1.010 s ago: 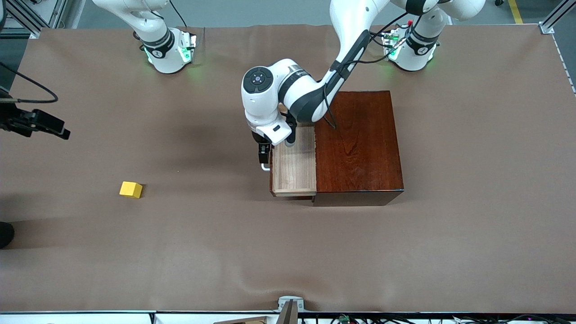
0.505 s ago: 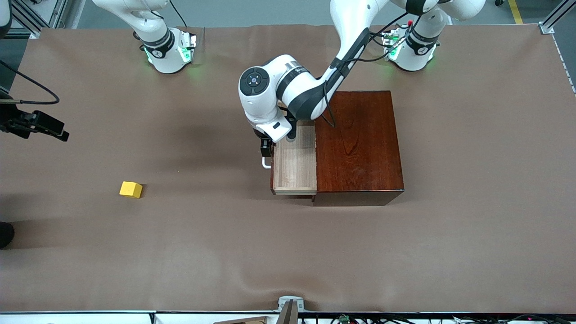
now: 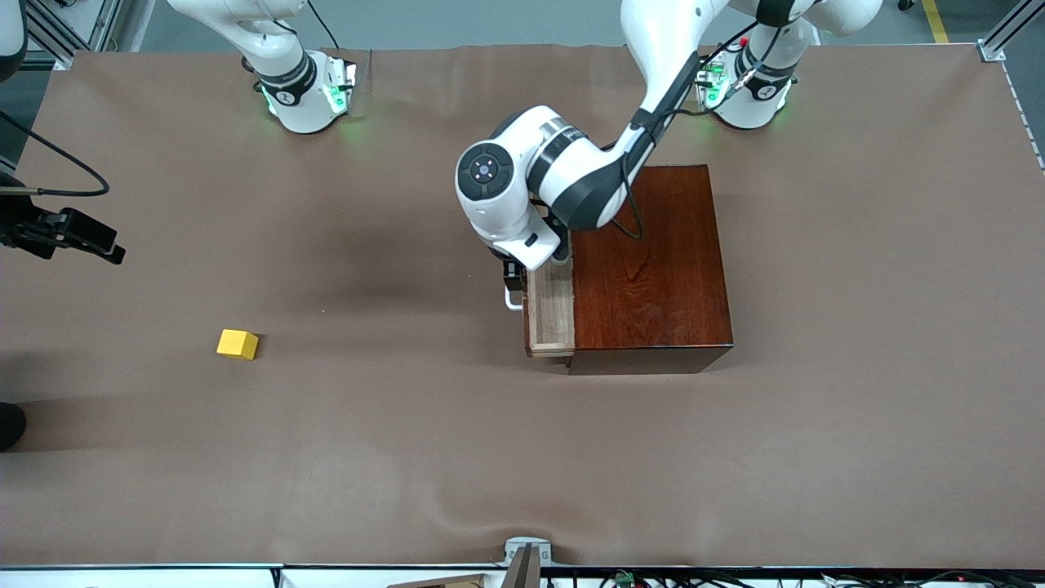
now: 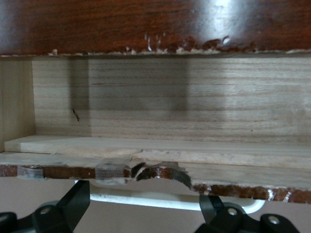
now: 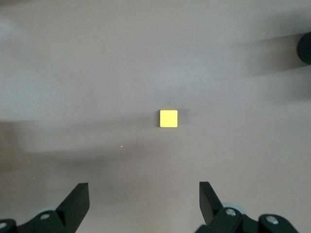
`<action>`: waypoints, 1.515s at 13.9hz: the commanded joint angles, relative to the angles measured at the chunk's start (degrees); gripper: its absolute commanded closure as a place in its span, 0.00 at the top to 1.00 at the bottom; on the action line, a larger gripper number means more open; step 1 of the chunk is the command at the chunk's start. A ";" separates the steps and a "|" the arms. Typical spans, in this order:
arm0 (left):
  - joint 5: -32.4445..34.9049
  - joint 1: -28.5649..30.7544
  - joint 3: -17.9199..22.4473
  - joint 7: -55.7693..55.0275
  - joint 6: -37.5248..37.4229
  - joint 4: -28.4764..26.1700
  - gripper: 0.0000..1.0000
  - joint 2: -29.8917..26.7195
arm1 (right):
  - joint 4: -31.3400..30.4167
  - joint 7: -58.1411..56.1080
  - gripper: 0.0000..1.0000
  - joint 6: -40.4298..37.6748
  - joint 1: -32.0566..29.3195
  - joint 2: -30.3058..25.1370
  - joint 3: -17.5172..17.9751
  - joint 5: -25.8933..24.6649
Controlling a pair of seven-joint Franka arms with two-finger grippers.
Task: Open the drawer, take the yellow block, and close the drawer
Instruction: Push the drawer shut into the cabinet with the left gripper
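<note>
The drawer [image 3: 549, 314] stands partly open out of the reddish-brown box [image 3: 649, 269], and its light-wood tray [image 4: 170, 107] is empty. My left gripper [image 3: 513, 283] is at the drawer's front. Its fingers are open, spread along the white bar handle [image 4: 170, 200], and grip nothing. The yellow block [image 3: 237, 344] lies on the table toward the right arm's end, well away from the box. My right gripper [image 3: 98, 243] is open and empty up in the air. In the right wrist view the yellow block [image 5: 168, 118] lies far below the right gripper [image 5: 144, 194].
The brown table cover [image 3: 522, 457] has a wrinkle near its front edge. A metal bracket [image 3: 525, 555] sits at that edge. The two arm bases stand along the table's back edge.
The drawer has slid well into the box, and my left gripper has moved with it toward the box. The yellow block and the right gripper have hardly moved.
</note>
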 commanded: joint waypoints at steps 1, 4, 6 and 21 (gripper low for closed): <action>0.36 0.79 0.93 0.90 -3.18 -2.33 1.00 -1.41 | -0.40 0.94 1.00 -0.32 -0.04 -1.45 0.63 -0.89; 0.44 2.01 0.93 0.54 -7.14 -2.33 1.00 -1.41 | -0.58 1.47 1.00 -0.41 -0.65 -1.98 0.28 -0.89; 0.79 2.72 1.02 0.46 -10.30 -2.33 1.00 -1.41 | -0.66 1.56 1.00 -0.76 -0.57 -2.07 0.28 -0.89; 1.41 3.68 1.11 2.29 -13.57 0.57 1.00 -7.98 | -0.40 0.94 1.00 -1.29 -1.80 -1.72 0.28 -0.27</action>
